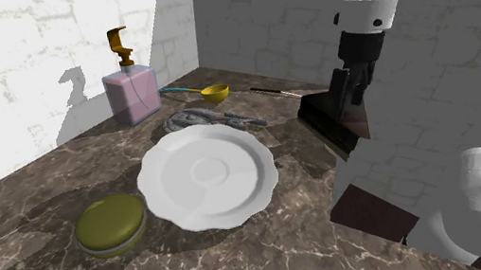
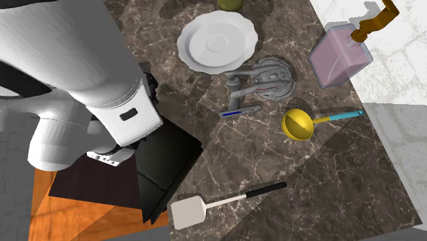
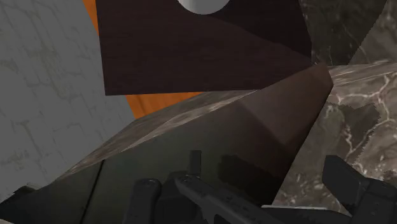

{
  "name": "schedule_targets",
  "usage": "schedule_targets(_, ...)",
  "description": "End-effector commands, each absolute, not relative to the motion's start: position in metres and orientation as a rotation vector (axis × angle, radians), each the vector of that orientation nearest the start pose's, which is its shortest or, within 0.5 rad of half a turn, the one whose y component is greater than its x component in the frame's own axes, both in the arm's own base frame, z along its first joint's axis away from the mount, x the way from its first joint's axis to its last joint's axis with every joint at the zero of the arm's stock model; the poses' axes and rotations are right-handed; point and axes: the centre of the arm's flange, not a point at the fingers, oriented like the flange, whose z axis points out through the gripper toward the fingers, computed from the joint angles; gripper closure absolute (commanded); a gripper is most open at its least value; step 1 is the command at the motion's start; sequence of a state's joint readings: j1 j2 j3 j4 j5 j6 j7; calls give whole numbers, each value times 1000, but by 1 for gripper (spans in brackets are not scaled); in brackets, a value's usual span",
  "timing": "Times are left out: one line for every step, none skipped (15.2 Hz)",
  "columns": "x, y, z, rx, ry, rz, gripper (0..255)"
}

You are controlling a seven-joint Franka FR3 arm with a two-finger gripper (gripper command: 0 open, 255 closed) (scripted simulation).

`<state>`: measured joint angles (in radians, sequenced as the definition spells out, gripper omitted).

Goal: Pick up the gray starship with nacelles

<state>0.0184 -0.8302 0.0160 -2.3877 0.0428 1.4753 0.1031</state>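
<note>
Dark marble table | black tool hung near table's edge, its opening couldn't be told | white plate | gray starship lay on table just beside plate, long axis pointing saucer-first at pink dispenser, nacelles away.

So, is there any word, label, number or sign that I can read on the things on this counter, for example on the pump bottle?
None: no view shows any readable text.
The pink pump bottle, the gray starship, the white plate and the yellow ladle bear no lettering.
</note>
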Motion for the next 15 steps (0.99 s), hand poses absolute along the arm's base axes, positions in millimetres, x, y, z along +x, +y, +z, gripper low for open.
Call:
schedule_targets(284, 16, 581, -3111, 112, 131, 0)
schedule_targets(289, 28, 580, -3114, 181, 120, 0)
schedule_targets(295, 40, 579, -3114, 249, 108, 0)
schedule_targets(302, 51, 578, -3114, 318, 97, 0)
schedule_targets(309, 62, 577, -3111, 387, 85, 0)
schedule_targets(317, 73, 576, -3107, 456, 73, 0)
schedule_targets(325, 83, 575, -3102, 525, 61, 0)
schedule_targets(333, 93, 574, -3095, 594, 49, 0)
schedule_targets(342, 103, 573, -3086, 662, 37, 0)
schedule_targets(351, 112, 572, -3076, 731, 25, 0)
schedule_targets(361, 121, 571, -3064, 799, 13, 0)
schedule_targets(371, 129, 570, -3051, 868, 1, 0)
schedule_targets(382, 137, 569, -3036, 936, -11, 0)
schedule_targets(392, 144, 568, -3019, 1004, -23, 0)
schedule_targets(403, 151, 567, -3001, 1071, -36, 0)
